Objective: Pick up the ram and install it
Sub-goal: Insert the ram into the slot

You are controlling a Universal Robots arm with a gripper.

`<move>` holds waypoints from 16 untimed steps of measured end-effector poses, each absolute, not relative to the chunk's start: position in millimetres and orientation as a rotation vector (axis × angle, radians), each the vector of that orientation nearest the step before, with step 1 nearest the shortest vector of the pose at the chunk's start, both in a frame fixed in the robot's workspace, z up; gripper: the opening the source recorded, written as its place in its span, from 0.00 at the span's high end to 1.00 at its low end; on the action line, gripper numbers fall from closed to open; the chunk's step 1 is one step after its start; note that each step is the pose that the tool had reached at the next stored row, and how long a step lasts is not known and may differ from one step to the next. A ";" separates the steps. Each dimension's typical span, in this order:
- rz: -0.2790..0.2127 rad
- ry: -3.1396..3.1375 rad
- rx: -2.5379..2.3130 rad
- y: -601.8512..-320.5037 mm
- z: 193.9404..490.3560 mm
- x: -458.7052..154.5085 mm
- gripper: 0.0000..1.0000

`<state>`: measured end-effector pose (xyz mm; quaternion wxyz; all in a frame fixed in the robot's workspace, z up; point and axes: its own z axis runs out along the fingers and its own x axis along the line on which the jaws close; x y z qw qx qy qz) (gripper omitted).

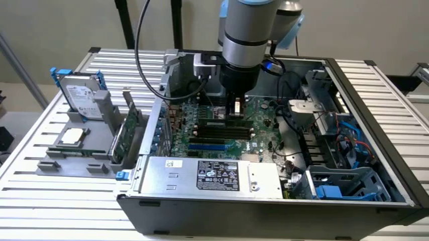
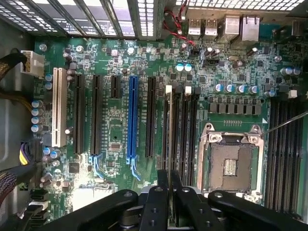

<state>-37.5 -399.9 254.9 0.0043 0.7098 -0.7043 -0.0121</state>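
My gripper (image 1: 234, 115) hangs low inside the open computer case, over the memory slots (image 1: 224, 129) of the motherboard (image 1: 201, 143). In the wrist view the gripper (image 2: 169, 177) is shut on the ram (image 2: 169, 125). The ram shows edge-on as a thin strip running away from the fingertips. It lines up along the outermost of several parallel black memory slots (image 2: 185, 130), beside the empty processor socket (image 2: 231, 161). I cannot tell whether the ram is touching the slot or seated in it.
A grey holder (image 1: 67, 155) at the exterior view's left carries a hard drive (image 1: 84, 95), a silver processor chip (image 1: 72, 136) and a green expansion card (image 1: 127, 135). The power supply (image 1: 208, 175) lies along the case's near wall. Cables (image 1: 335, 135) and a drive cage (image 1: 342, 183) crowd the exterior view's right.
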 end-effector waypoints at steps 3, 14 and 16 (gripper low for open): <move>-0.018 -2.203 2.218 -396.2 252.7 -37.5 1.00; 0.005 -2.204 2.204 -392.8 236.2 -37.5 1.00; 0.009 -2.207 2.201 -392.8 233.4 -37.5 1.00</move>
